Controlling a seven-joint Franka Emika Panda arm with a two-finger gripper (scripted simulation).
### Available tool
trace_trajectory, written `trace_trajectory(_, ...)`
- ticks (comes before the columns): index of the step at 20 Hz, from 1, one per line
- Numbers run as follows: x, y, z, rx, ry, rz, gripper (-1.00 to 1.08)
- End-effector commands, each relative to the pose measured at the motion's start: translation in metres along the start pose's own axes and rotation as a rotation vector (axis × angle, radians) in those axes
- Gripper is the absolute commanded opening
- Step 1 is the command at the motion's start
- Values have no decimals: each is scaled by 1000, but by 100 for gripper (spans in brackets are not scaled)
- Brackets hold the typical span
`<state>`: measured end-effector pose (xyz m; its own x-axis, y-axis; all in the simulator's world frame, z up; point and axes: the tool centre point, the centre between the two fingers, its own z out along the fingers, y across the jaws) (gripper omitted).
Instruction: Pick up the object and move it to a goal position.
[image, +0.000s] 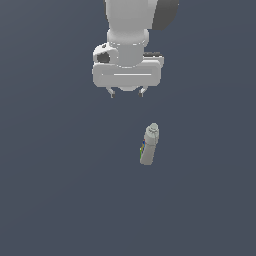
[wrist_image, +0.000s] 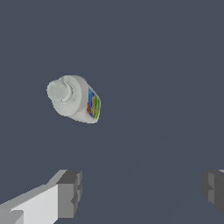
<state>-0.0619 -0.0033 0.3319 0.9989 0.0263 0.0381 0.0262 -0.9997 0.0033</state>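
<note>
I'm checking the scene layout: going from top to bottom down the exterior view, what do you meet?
Robot arm → open gripper → bottle, apart from the gripper and toward the exterior view's right of it.

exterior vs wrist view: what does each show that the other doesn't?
Only the exterior view shows the white arm's wrist and the whole hand hanging apart from the bottle, which sits toward that view's right of it.

Only the wrist view shows the bottle's round cap face-on, its multicoloured label clearly, and the grey finger pads close up, set wide apart.

Both show the bottle ungrasped on a plain dark grey surface, with nothing between the fingers.
</note>
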Motion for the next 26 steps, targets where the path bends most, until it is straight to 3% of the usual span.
trace_trajectory(1,0,0,0,0,0,0,100)
trace_trajectory(12,1,-17,12,-21,-10,-57,100)
trace_trajectory(26,28,-40,24,-13,-19,32,100)
